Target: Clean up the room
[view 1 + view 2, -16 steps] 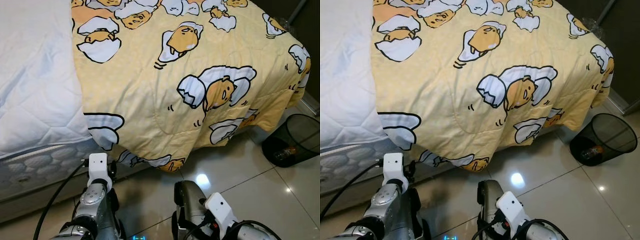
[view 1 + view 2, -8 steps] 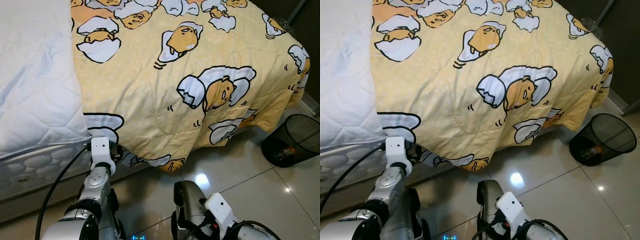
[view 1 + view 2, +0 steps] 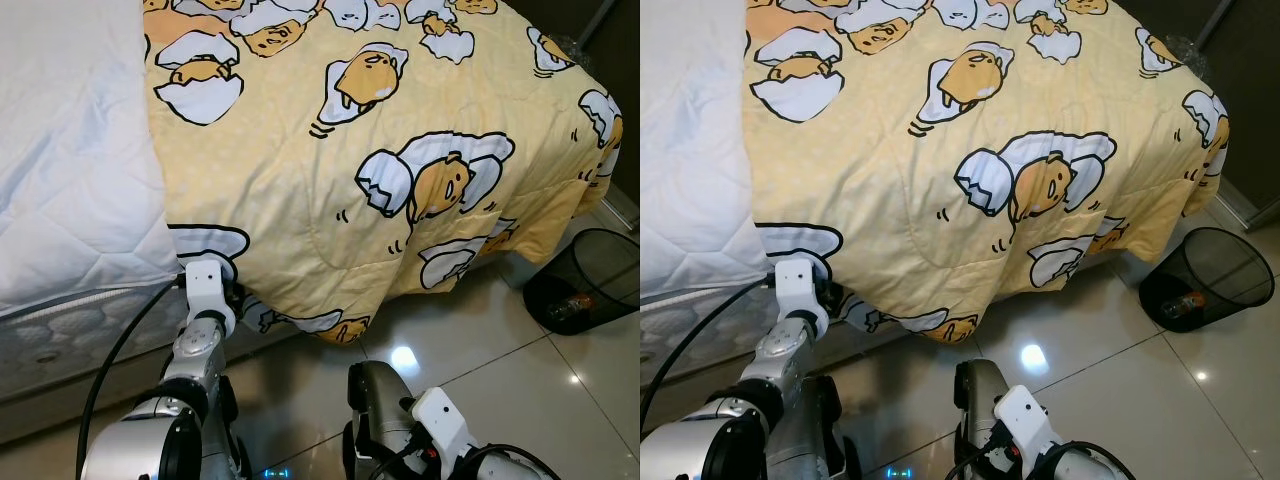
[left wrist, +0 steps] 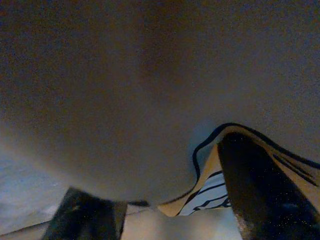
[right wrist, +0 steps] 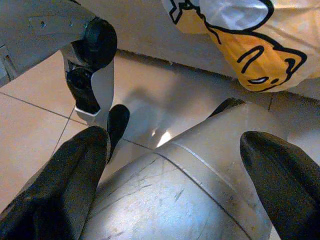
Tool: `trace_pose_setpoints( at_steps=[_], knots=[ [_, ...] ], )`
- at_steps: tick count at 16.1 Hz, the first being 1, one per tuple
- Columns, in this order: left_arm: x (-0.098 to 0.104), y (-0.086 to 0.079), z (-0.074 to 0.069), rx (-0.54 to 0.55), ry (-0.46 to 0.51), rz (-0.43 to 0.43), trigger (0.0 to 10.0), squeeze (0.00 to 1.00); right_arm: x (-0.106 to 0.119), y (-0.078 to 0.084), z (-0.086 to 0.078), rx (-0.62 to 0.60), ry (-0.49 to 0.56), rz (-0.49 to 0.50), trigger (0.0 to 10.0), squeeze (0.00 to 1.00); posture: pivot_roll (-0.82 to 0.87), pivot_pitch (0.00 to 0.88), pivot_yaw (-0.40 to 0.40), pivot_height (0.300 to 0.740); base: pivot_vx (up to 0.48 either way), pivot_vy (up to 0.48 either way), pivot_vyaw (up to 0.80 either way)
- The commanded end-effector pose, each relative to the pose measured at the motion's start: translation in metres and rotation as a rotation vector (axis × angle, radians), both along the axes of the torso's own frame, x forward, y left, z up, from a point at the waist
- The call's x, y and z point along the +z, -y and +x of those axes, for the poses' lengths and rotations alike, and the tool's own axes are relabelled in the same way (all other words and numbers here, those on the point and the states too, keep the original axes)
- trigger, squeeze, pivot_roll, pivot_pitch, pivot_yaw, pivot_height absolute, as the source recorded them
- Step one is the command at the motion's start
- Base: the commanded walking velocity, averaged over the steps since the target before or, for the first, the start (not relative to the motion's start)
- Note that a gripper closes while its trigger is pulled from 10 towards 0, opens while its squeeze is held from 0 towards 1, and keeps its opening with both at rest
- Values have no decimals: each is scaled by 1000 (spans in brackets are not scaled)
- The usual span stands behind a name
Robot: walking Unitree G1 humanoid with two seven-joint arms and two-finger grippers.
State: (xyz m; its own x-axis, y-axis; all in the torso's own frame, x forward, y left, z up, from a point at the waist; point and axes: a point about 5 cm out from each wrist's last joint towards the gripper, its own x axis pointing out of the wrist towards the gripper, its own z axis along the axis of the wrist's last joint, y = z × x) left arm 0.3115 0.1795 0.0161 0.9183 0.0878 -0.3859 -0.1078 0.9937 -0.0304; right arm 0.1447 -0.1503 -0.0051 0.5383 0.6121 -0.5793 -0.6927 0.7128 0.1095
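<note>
I have the left hand (image 3: 232, 297) raised to the hanging lower edge of the yellow quilt (image 3: 380, 150), right at the corner where a white-and-black cartoon patch folds under; from the head cameras I cannot tell whether its fingers have closed on the cloth. The left wrist view is dark and pressed close to the fabric, with a black-outlined fold of the quilt and one black finger (image 4: 260, 195) beside it, so that settles nothing either. The quilt covers the right part of the bed and droops over the near side, its hem hanging partway down the bed's side. To the left of it the white mattress pad (image 3: 70, 150) lies bare, and below that the quilted mattress side (image 3: 60, 335) shows. The right hand (image 5: 175, 170) hangs low by the robot's leg, fingers spread apart and gripping nothing. The glossy tiled floor (image 3: 500, 360) between the bed edge and me is open, with a lamp glare on it. At the far right, near the foot corner of the bed, a black mesh wastebasket (image 3: 590, 275) stands with something small inside.
</note>
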Motion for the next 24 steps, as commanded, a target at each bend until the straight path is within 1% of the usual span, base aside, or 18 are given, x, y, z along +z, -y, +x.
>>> trace_pose_setpoints(
  at_steps=[1,3,4,6,7,8,10,13,15,21,22,24],
  knots=[
    [3,7,4,-30,5,-16,0,0,-3,4,-7,-10,-37,-31,10000,0,-297,178,-91,596,0,0,0],
    [4,9,5,-43,10,-29,0,0,2,-4,-7,-8,-29,-22,10000,0,-294,174,-88,596,0,0,0],
    [1,11,3,-57,1,-25,0,0,7,-5,-7,-6,-21,-17,10000,0,-292,170,-85,596,0,0,0],
    [-5,9,-3,-68,-41,37,0,0,22,-5,-6,-1,-6,-11,10000,0,-291,168,-85,596,0,0,0],
    [-9,6,-6,-63,-62,62,4157,0,27,-5,-6,0,-4,-12,10000,0,-286,162,-82,596,0,0,0],
    [-10,5,-7,-59,-73,74,10000,0,30,-6,-6,0,-2,-11,10000,0,-284,160,-81,596,0,0,0],
    [-16,4,-13,-63,-102,110,10000,0,41,-8,-5,1,2,-11,10000,0,-278,155,-79,596,0,0,0],
    [-23,3,-21,-57,-119,117,10000,0,50,-12,-4,6,4,-8,10000,0,-268,149,-79,596,0,0,0],
    [-26,2,-23,-49,-128,116,10000,0,51,-13,-3,8,-1,-9,10000,0,-264,147,-80,596,-300,0,0],
    [-28,-1,-26,-31,-141,124,10000,0,65,-22,-2,13,-7,-10,10000,0,-265,143,-80,596,-394,0,0],
    [-27,-1,-25,-30,-142,145,10000,0,67,-22,-2,12,-8,-13,10000,0,-268,143,-82,596,0,0,0],
    [-25,3,-23,-35,-118,136,10000,0,65,-18,-1,9,-15,-20,10000,0,-268,143,-82,596,0,0,0]
  ],
)
